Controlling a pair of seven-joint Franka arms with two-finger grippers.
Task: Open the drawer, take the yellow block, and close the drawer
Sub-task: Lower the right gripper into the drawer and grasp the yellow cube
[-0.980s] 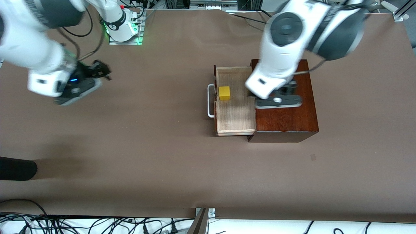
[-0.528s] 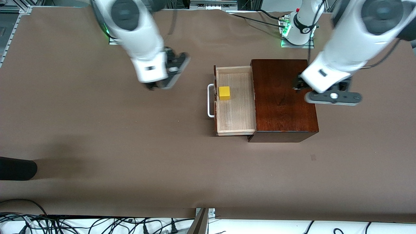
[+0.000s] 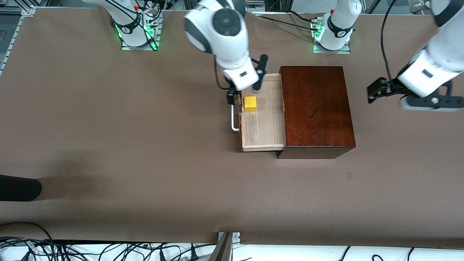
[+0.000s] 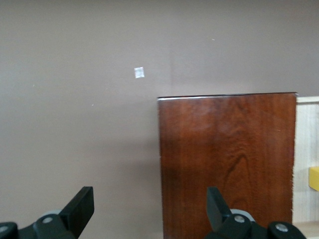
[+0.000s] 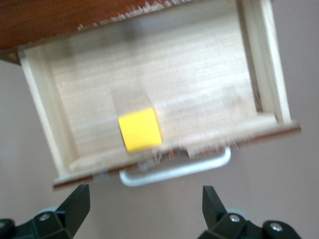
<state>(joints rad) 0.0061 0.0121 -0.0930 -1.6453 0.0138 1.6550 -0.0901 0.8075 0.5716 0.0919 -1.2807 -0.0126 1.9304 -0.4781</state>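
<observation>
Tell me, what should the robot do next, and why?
Probably lower the open right gripper onto the block: the drawer is already pulled out, the block lies free inside by the handle, and the left gripper waits off past the box.

Brown table (image 3: 145, 152) under mahogany box (image 3: 315, 108), drawer (image 3: 262, 127) open.

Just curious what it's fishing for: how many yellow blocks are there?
1. The yellow block lies in the open drawer, close to its handle end, under the right gripper. The closed part of the box could hide more.
</observation>
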